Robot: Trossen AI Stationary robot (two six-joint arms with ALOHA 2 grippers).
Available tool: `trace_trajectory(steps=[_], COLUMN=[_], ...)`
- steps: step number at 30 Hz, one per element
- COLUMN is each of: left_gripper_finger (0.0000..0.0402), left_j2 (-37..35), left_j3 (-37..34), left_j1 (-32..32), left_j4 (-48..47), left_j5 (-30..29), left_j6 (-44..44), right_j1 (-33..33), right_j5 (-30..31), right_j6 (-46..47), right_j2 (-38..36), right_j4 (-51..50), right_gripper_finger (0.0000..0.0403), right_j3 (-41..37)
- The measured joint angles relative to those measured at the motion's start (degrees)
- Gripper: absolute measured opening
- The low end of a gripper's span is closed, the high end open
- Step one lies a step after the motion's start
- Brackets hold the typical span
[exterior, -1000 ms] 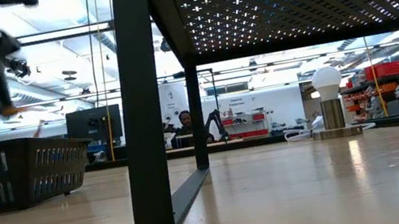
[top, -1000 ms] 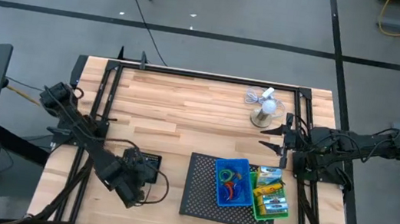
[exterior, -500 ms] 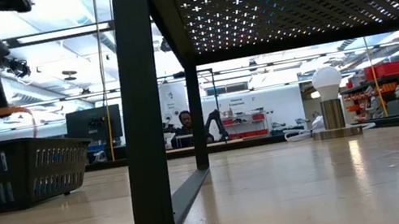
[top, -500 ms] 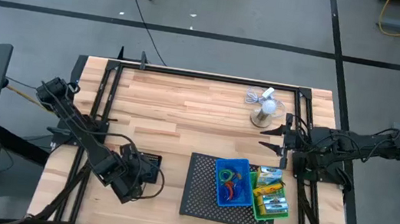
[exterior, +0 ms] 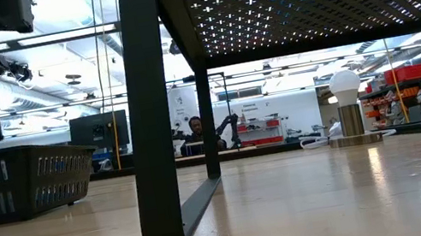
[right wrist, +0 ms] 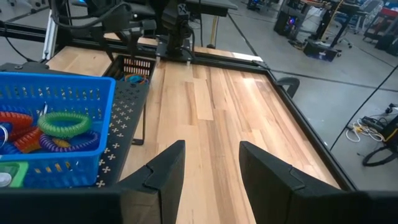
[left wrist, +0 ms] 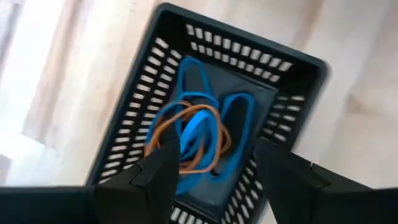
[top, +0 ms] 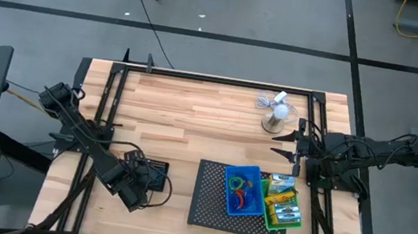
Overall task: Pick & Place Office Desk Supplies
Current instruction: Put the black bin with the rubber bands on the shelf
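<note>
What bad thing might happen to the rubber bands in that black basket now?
The left gripper hangs open right over the black bin, where the orange band lies tangled with the blue bands. If it dips in, a finger could snag a loop and drag it back out. The bin also sits near the table's front-left part, so a bump might push it toward the edge.

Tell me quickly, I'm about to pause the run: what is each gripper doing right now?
Left gripper: open, empty, above the black bin holding rubber bands.
Right gripper: open, empty, waiting over the table.
</note>
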Motion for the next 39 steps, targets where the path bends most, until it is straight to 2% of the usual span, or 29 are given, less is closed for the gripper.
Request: trace_trajectory(steps=[5, 11, 14, 18, 20, 24, 28, 39], left_gripper_finger=[0.0214, 0.0197, 0.0146, 0.003, 0.001, 0.0005, 0.0004, 0.0002], left_j2=[1.83, 1.64, 1.64, 1.64, 1.64, 1.62, 1.62, 1.6], left_j3=[0.0, 0.0, 0.0, 0.02, 0.06, 0.04, 0.04, 0.04], left_j1=[-0.02, -0.13, -0.13, -0.13, -0.07, 1.19, 1.57, 8.45], left_j4=[-3.22, -12.96, -13.13, -13.52, -16.02, -26.52, -31.31, -24.48], left_j5=[-2.38, -3.21, -3.23, -4.18, -4.96, -1.1, -0.15, 0.08], left_j6=[-2.63, -11.44, -11.55, -11.6, -13.88, -20.79, -22.51, -5.17], right_j1=[0.0, 0.0, 0.0, 0.0, 0.0, 0.0, 0.0, 0.0], right_j5=[0.0, 0.0, 0.02, 0.02, 0.01, 0.02, 0.02, -0.48], right_j6=[0.26, 0.24, 0.26, 0.26, 0.26, 0.49, 0.68, -0.47], right_j2=[0.01, 0.0, 0.0, 0.0, 0.0, 0.0, 0.0, 0.0], right_j4=[-0.07, -0.07, -0.07, -0.07, -0.07, -0.08, -0.23, -0.22], right_gripper_finger=[0.016, 0.016, 0.016, 0.016, 0.016, 0.016, 0.016, 0.016], right_j3=[0.0, 0.0, 0.01, 0.0, 0.01, 0.0, 0.01, 0.02])
